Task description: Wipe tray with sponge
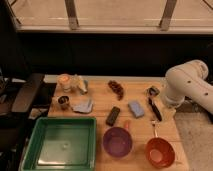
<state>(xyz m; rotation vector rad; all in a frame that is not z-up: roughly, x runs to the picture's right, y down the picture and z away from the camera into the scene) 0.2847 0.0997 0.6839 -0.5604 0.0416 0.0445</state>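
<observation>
A green tray sits at the table's front left, with nothing in it. A light blue sponge lies on the wooden table, right of the middle. My white arm comes in from the right. My dark gripper hangs just to the right of the sponge, well above the table top and apart from the sponge.
A purple bowl and an orange bowl stand at the front. A black bar, a grey-blue cloth, a small dark cup, a jar and a brown cluster lie further back. A black chair stands left.
</observation>
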